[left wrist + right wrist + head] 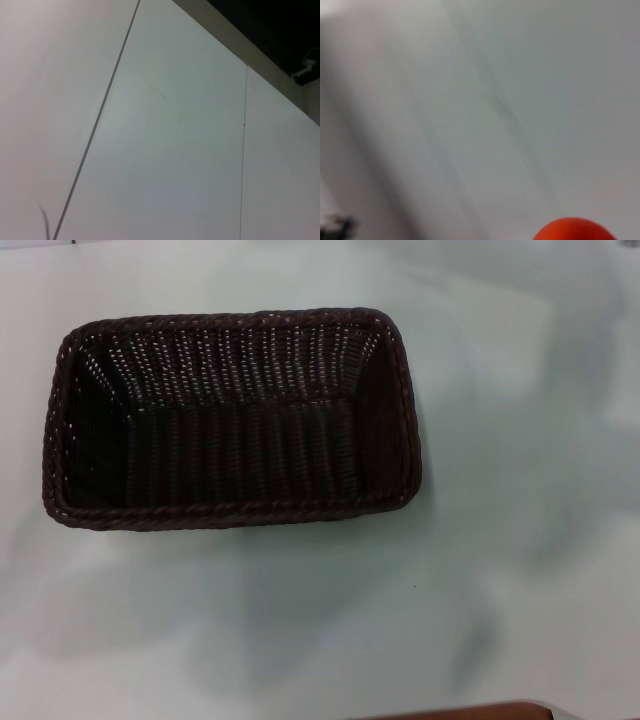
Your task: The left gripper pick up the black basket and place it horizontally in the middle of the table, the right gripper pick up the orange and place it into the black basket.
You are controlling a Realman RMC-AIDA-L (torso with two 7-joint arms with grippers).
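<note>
Only the right wrist view caught the orange (574, 229); the head view showed the black basket (232, 418) lying lengthwise on the table (520, 560), nothing inside. Neither claw was visible.

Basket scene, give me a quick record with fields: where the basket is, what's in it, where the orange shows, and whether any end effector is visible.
basket: dark woven basket on the table, long side across the head view
basket contents: empty
orange: only its top shows, at the edge of the right wrist view; absent from the head view
end effectors: none in view
left wrist view: pale panels, with a dark area at the upper right
</note>
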